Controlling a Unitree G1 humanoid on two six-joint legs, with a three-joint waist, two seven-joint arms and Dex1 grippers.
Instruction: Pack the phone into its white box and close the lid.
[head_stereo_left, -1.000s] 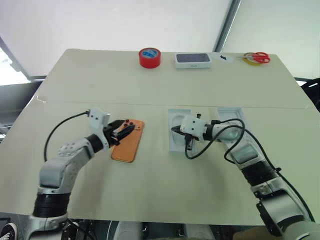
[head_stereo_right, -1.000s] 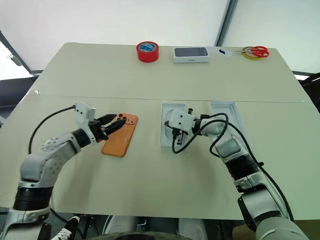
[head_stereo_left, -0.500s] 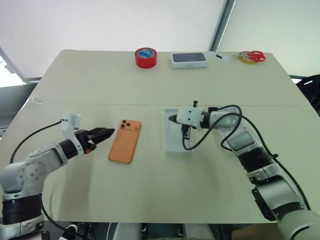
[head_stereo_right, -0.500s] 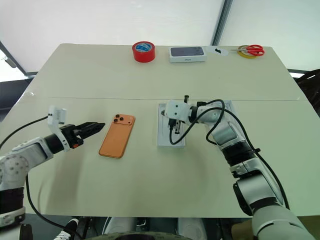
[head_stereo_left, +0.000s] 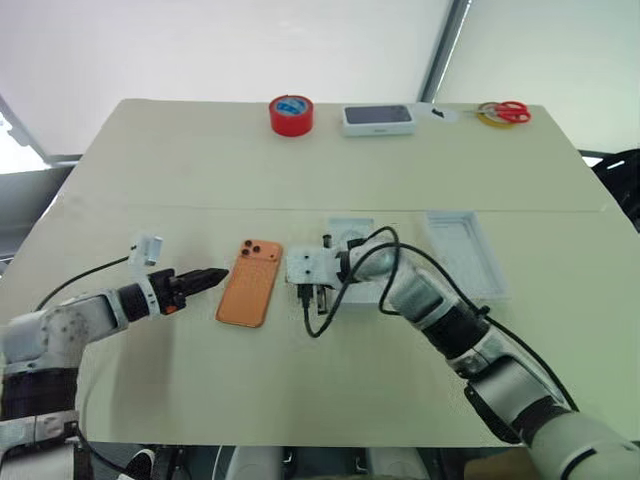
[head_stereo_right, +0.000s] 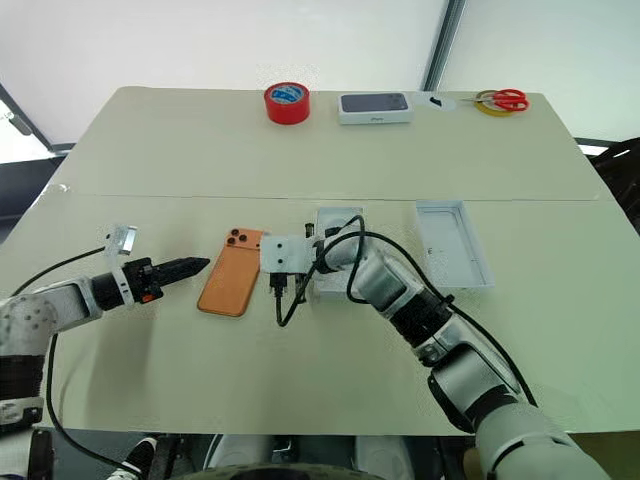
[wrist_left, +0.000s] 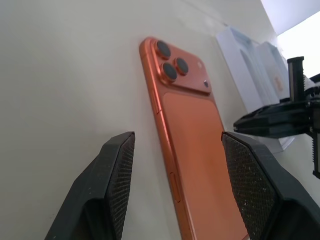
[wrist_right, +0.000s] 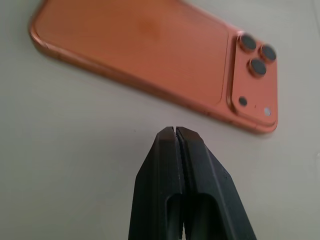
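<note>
Phone lying flat, a claw at each side

The orange phone (head_stereo_left: 249, 283) rests camera-up on the bench (head_stereo_left: 300, 370); left claw (head_stereo_left: 208, 276) released, right claw (head_stereo_left: 293, 267) clenched empty. Looks stiff, slick, thin: pinch its long edges. Beyond, the white box (head_stereo_right: 335, 250), lid (head_stereo_right: 452, 243)

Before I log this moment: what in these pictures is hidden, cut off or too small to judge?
- White box: the right arm and its cable cover most of it in the head views, so its inside cannot be checked.
- Phone: cut off by the bottom edge in the left wrist view; its screen side lies face down.
- Sealed box at the far table edge: print too small to read.
- Lid: inside outline too faint to make out.
</note>
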